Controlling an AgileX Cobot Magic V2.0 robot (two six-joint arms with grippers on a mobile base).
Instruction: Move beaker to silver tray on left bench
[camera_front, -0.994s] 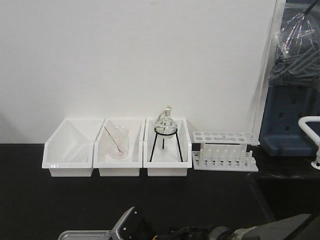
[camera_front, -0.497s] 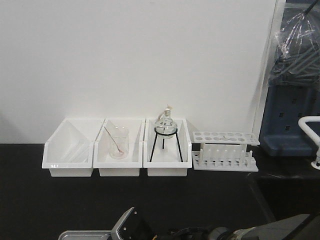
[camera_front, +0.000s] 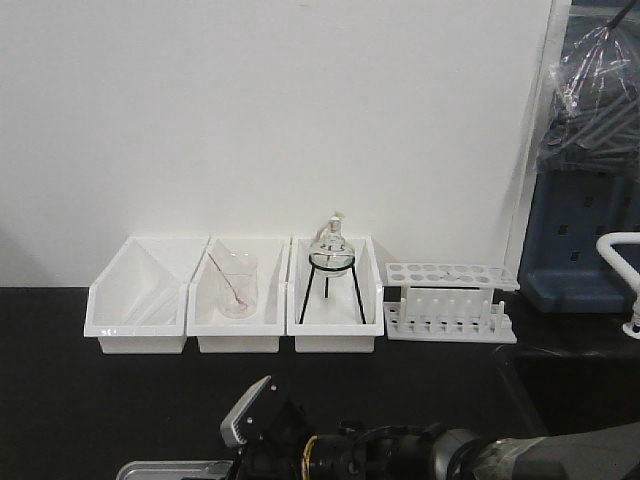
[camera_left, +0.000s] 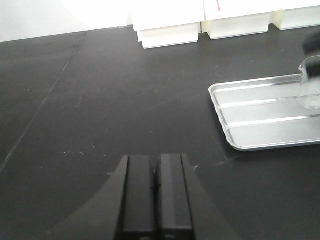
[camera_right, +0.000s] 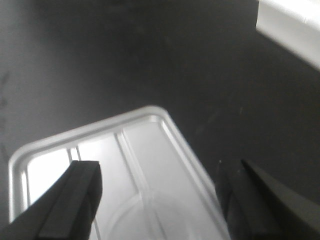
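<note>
The silver tray lies on the black left bench; its corner also shows at the bottom of the front view. The clear beaker stands on the tray at the right edge of the left wrist view. From above, its round rim lies between the fingers of my right gripper. That gripper is wide open, with a gap on each side of the glass. My left gripper hovers shut and empty over bare bench, left of the tray.
Three white bins line the back wall. One holds a beaker with a rod, another a flask on a tripod. A white test-tube rack stands to their right. My right arm crosses the front edge.
In the front view my right wrist has risen and more of the arm shows behind it. The bins, rack and tray have not moved.
</note>
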